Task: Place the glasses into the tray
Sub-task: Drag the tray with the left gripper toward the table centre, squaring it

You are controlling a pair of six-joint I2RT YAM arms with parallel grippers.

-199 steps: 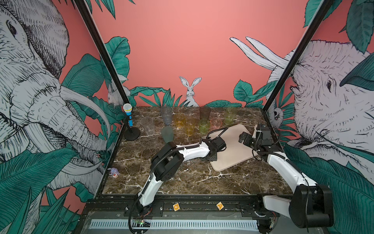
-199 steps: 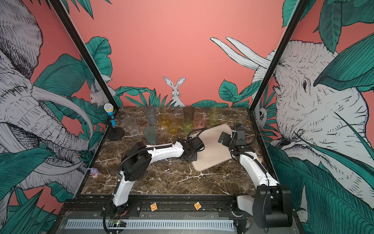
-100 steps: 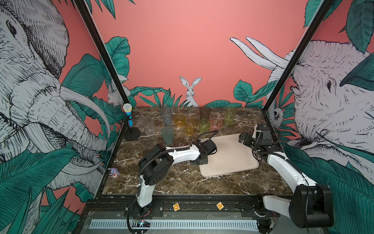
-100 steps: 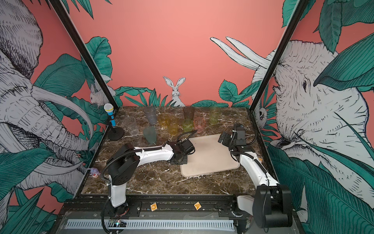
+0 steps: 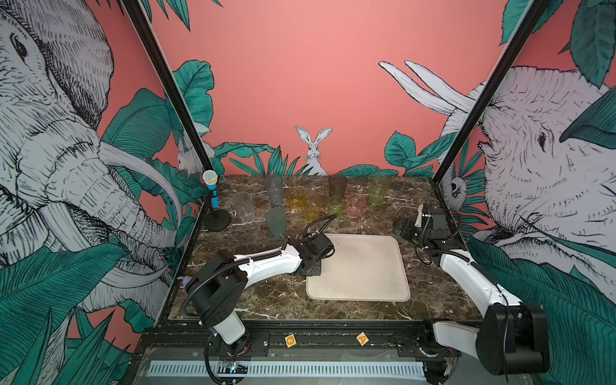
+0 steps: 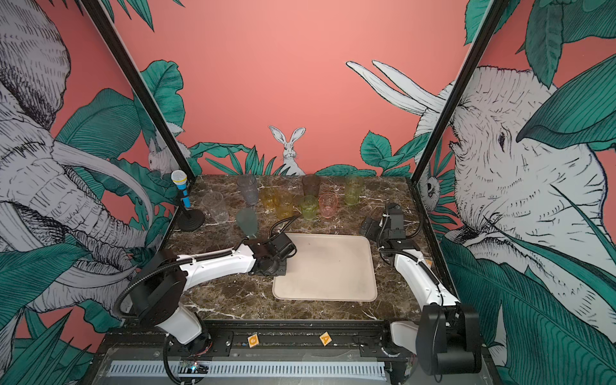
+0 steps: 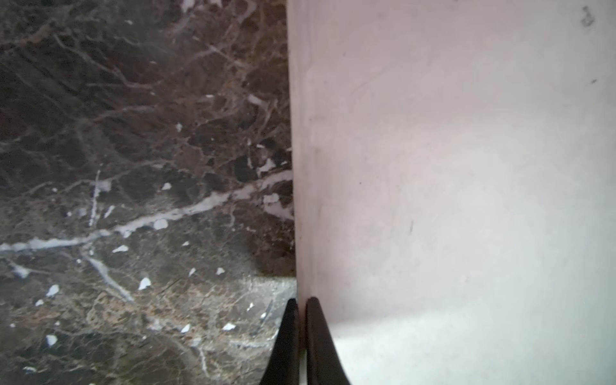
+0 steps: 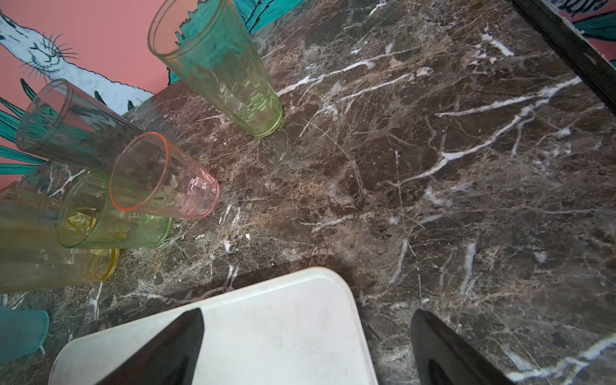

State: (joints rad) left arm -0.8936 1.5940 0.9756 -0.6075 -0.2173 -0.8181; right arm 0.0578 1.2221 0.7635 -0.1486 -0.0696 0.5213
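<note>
At left, the left hand (image 7: 300, 300) pinched the empty tray (image 5: 366, 273) by its rim, apparently positioning it; the glasses (image 5: 313, 205) stood behind on the bench (image 5: 266, 300). The right hand (image 8: 307, 315) hung wide open nearby. Letting go and fetching one seemed next.

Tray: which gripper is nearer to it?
Left: the left gripper is shut on the tray at its left rim; the right gripper hangs open by its far right corner.
</note>
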